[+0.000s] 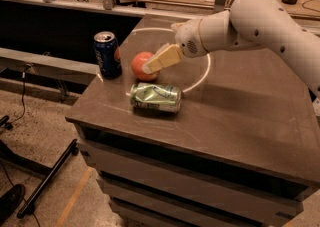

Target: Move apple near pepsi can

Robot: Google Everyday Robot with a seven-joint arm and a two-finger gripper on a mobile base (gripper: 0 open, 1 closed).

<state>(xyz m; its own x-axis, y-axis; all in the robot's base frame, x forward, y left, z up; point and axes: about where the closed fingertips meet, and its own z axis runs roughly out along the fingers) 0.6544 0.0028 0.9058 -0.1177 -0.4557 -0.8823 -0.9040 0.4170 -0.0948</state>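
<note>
The red-orange apple (pixel 138 64) sits on the dark table top (pixel 235 116), a short gap to the right of the upright dark blue pepsi can (pixel 107 54). My gripper (pixel 152 64) reaches in from the right on the white arm (pixel 260 21). Its tan tip lies over the apple's right side and hides that part. I cannot tell whether it is touching the apple.
A dented green can (pixel 155 96) lies on its side just in front of the apple. A thin white ring (pixel 206 73) lies on the table behind. The table's left edge is close to the pepsi can. Benches with clutter stand behind.
</note>
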